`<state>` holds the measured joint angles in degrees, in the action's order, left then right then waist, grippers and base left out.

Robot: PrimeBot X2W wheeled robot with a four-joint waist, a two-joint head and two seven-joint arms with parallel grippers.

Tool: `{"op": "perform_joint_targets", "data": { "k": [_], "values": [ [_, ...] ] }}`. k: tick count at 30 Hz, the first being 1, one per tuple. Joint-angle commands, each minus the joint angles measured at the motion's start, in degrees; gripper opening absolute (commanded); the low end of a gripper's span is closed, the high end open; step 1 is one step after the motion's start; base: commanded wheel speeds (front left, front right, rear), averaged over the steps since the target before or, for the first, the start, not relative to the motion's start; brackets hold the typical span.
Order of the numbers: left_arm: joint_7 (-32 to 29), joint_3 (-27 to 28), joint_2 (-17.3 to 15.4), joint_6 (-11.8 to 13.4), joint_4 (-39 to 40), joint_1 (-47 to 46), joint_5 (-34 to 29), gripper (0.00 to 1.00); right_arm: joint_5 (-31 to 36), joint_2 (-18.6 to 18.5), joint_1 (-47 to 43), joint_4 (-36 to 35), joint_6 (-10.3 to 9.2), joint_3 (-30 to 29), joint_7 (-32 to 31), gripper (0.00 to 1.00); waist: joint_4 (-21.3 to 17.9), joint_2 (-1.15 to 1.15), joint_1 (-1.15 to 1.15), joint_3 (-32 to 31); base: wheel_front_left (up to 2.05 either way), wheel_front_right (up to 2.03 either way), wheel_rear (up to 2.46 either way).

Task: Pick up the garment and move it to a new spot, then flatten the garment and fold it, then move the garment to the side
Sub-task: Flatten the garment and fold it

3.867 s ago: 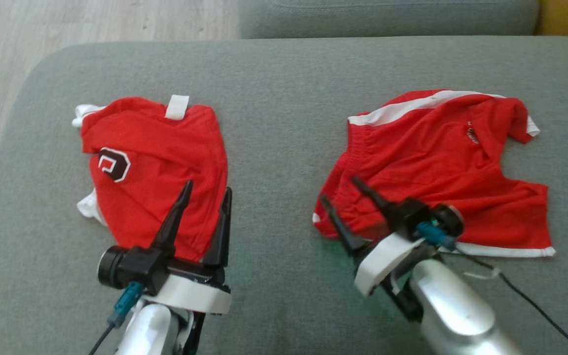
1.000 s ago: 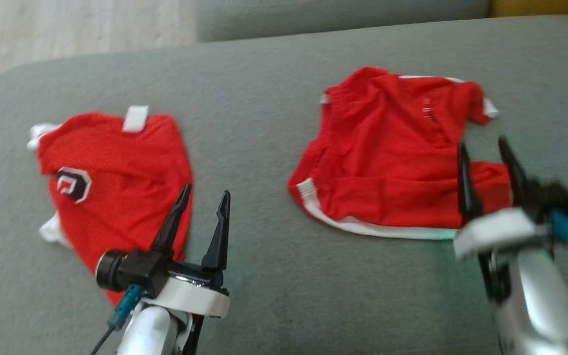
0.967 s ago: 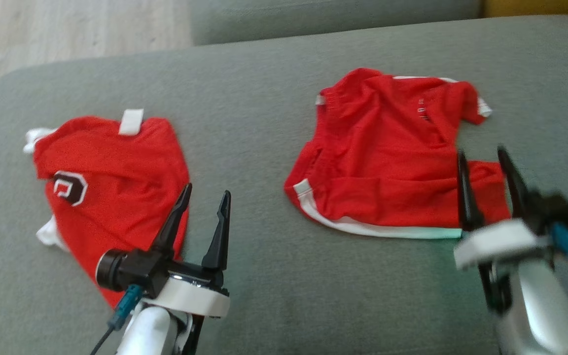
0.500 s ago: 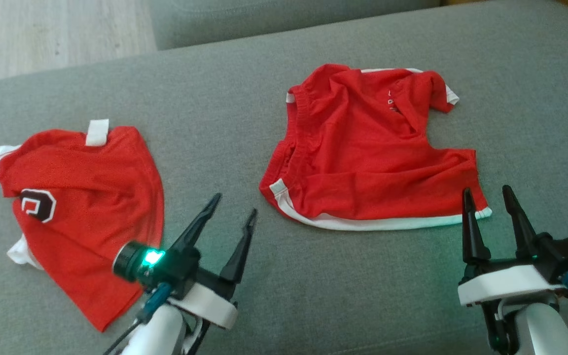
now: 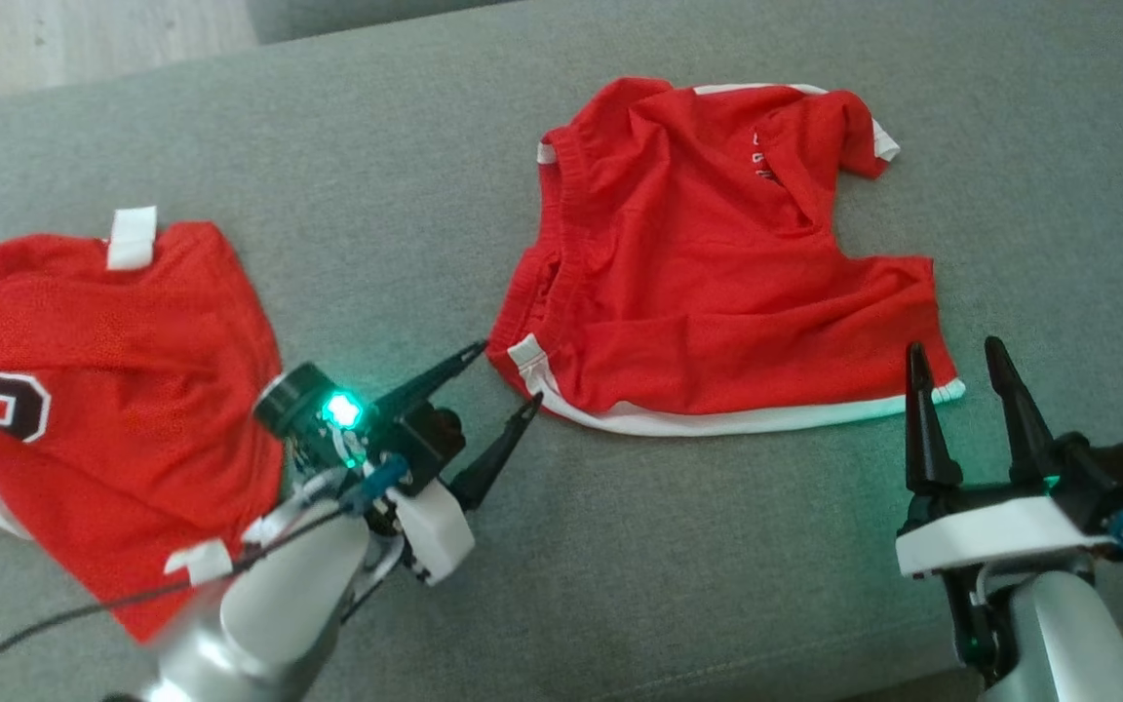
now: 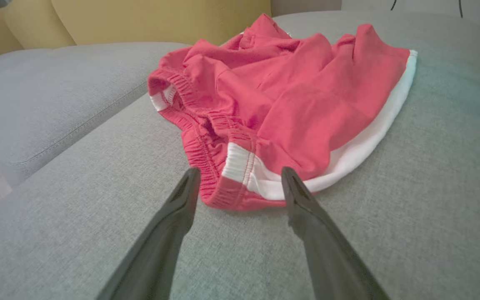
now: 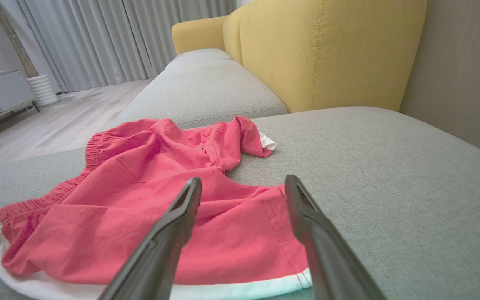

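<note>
The shorts [image 5: 717, 273] lie rumpled on the sofa [image 5: 620, 546], just ahead of both spread, empty hands: left hand [image 5: 511, 372] at the waistband corner, right hand [image 5: 951, 344] at the hem. Flattening, folding and setting aside seem left.

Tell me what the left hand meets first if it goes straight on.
The red shorts: their waistband corner with the white stripe lies just ahead of the left hand, roughly centred between its open fingers. Depth is hard to judge.

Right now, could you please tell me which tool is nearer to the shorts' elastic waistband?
Left. The left tool has its open tips either side of the waistband corner; the right tool sits at the opposite hem corner of the shorts.
</note>
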<state>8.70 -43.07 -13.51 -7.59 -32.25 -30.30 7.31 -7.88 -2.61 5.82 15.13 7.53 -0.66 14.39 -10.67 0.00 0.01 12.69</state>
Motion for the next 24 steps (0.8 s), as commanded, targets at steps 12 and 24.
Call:
{"op": "perform_joint_targets", "data": {
  "k": [12, 24],
  "values": [
    [0.11, -8.46, -3.07, 0.11, -4.21, -10.68, 6.76, 1.00, -1.49, -0.27, 2.51, -0.60, -0.04, 1.61, 0.61, 1.00, -2.39, 0.00, -0.01, 1.97, 0.00, 0.00, 0.00],
    [1.92, -11.51, -3.02, 0.20, -5.75, -12.09, 10.98, 0.00, 0.34, -0.27, 2.09, 2.51, -0.04, -0.47, 0.61, 1.00, -2.14, 0.00, -0.01, 1.87, 0.00, 0.00, 0.00]
  ]
}}
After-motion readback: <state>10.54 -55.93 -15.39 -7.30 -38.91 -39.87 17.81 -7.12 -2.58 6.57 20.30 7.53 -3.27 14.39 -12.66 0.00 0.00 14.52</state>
